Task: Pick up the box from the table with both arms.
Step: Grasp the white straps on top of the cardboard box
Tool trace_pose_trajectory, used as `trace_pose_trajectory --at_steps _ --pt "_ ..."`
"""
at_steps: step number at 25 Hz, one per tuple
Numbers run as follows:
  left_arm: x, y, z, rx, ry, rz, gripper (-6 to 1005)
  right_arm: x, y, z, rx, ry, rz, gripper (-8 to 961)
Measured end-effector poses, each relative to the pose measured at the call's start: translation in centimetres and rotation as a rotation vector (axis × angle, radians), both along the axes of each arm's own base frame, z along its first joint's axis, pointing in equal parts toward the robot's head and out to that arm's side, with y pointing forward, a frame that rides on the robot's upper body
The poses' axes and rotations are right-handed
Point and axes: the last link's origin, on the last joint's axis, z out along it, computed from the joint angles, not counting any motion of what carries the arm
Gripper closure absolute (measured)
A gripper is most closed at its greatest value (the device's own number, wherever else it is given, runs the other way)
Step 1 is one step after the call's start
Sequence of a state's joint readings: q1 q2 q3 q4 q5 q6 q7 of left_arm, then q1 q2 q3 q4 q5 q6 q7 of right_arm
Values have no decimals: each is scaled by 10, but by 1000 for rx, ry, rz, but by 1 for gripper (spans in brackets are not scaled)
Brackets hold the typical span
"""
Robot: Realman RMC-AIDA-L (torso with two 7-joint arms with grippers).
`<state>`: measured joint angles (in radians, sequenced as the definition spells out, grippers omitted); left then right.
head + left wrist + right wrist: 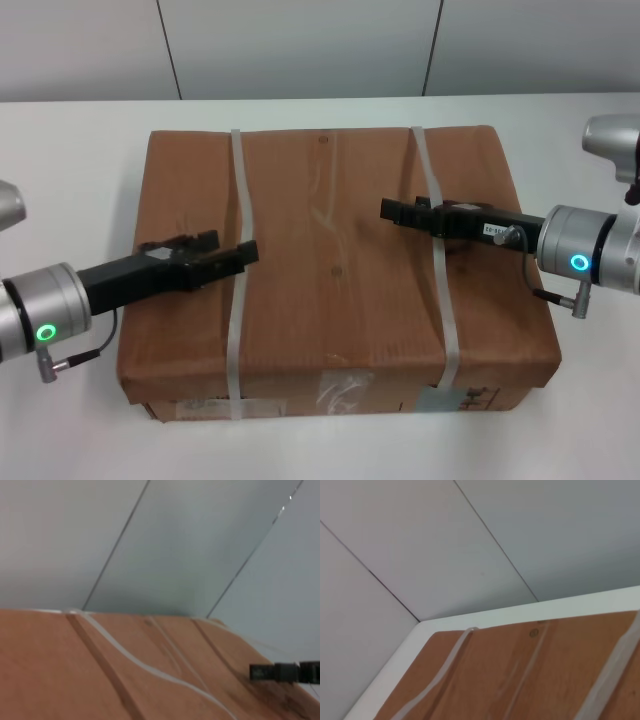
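1. The box (335, 270) lies flat in the middle of the table (80, 150), with its taped and labelled side toward the robot. Two white straps go around it: the left strap (238, 280) and the right strap (440, 270).
2. Nothing else stands on the white table around the box. Each strap passes beneath the gripper on its side.
3. Behind the table there is a pale grey wall (300, 45) made of panels with thin dark seams.
4. The left gripper (240, 255) reaches over the left part of the box top, and its tip is at the left strap. Its fingers are spread apart, so they do not pinch the strap.
5. The right gripper (390, 210) reaches over the right part of the box top and crosses the right strap. Its fingers are spread apart.
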<state>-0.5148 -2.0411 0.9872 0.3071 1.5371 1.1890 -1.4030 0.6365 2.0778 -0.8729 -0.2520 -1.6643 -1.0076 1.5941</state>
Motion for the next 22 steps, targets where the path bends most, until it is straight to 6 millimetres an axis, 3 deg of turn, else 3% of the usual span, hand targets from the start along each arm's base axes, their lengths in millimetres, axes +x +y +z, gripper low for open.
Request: trace_pose_trajectory --at_steps 16,22 --pt "25 20 -19 -80 27 -4 301 -31 19 -12 -20 -23 86 180" --pt "29 27 -19 -75 34 3 320 -31 23 -13 3 -53 93 180"
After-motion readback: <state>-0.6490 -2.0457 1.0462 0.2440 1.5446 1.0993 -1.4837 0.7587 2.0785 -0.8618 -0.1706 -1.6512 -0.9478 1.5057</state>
